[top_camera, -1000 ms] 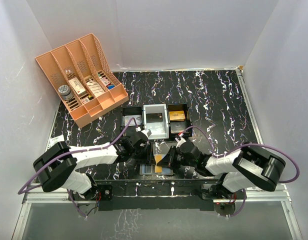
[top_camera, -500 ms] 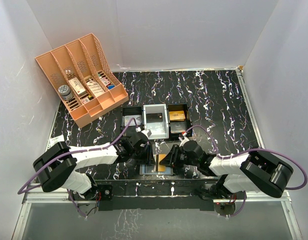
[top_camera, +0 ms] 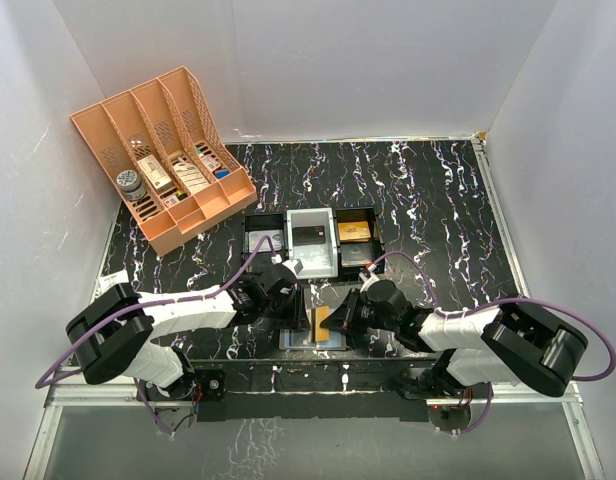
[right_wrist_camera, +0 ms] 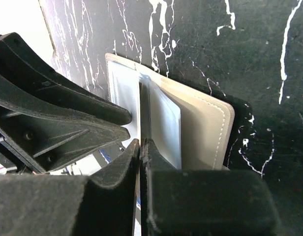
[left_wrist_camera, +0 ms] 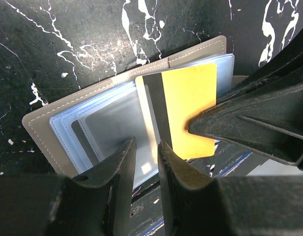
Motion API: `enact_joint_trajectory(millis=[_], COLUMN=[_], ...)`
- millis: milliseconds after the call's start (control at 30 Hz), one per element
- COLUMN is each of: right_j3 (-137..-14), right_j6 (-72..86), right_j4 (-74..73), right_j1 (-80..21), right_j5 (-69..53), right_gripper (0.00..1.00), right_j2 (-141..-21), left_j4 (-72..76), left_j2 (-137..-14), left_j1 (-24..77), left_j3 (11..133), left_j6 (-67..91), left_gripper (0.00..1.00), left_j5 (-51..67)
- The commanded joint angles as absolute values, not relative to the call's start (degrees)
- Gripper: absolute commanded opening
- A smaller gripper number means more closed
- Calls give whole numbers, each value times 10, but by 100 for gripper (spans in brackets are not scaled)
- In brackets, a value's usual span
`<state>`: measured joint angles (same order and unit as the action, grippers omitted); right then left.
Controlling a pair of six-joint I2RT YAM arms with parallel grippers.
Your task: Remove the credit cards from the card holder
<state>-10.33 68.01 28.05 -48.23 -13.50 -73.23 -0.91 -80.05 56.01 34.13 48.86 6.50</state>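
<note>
Black, white-veined table (top_camera: 438, 200) with white walls. The peach rack (top_camera: 163, 150) is far left and the trays (top_camera: 313, 240) are mid-table, both well apart from the action.

Top view: the card holder (top_camera: 300, 342) lies open at the near edge, btwn the two arms. The gold card (top_camera: 319, 320) is tilted up off it. The left gripper (top_camera: 288, 303) is just beside the card on its left. The right gripper (top_camera: 340, 318) touches it from the right, so the right arm is the one on it.

Left wrist: the holder's grey panel (left_wrist_camera: 38, 128) and blue sleeves are below. The gold card (left_wrist_camera: 188, 108) is partly out over the right-hand sleeve. Its dark stripe, i.e. the long axis, runs toward this cam. The right gripper (left_wrist_camera: 191, 127) pinches the long edge opposite the stripe. The left gripper's (left_wrist_camera: 144, 157) fingers are a narrow gap apart w/ nothing visibly btwn them, low over the left sleeve, prob. pinning it.

Right wrist: the right gripper's (right_wrist_camera: 140, 142) fingers are together on a thin edge-on sliver, apparently the card. The beige panel (right_wrist_camera: 205, 132) lies beyond. Judgement: the pull goes across the card's short axis, away from the left fingers.
</note>
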Motion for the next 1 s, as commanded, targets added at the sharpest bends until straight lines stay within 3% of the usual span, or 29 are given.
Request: enact_joint_trajectory(millis=[0, 167, 367, 633, 800, 867, 967], right_j3=[-117, -148, -171, -270, -315, -340, -428], right_j6=[665, 590, 512, 317, 155, 110, 86], right_j4=[256, 97, 15, -38, -4, 10, -50], right_j1=[-480, -478, -471, -471, -470, -459, -364], right_j5=[-116, -42, -16, 66, 213, 248, 119], right_gripper=[0, 0, 0, 0, 0, 0, 0], right_j2=[-704, -591, -490, -427, -422, -453, -537], left_j4=[-78, -94, -130, -285, -360, -370, -369], left_j2=[-791, -739, -687, -639, -624, -625, -621], left_j1=[566, 566, 566, 565, 549, 517, 410], left_j3=[322, 322, 346, 452, 521, 540, 549], left_j6=[479, 479, 460, 384, 325, 295, 249], left_gripper=[24, 28, 39, 76, 98, 99, 99], left_j5=[44, 23, 17, -74, -131, -122, -59])
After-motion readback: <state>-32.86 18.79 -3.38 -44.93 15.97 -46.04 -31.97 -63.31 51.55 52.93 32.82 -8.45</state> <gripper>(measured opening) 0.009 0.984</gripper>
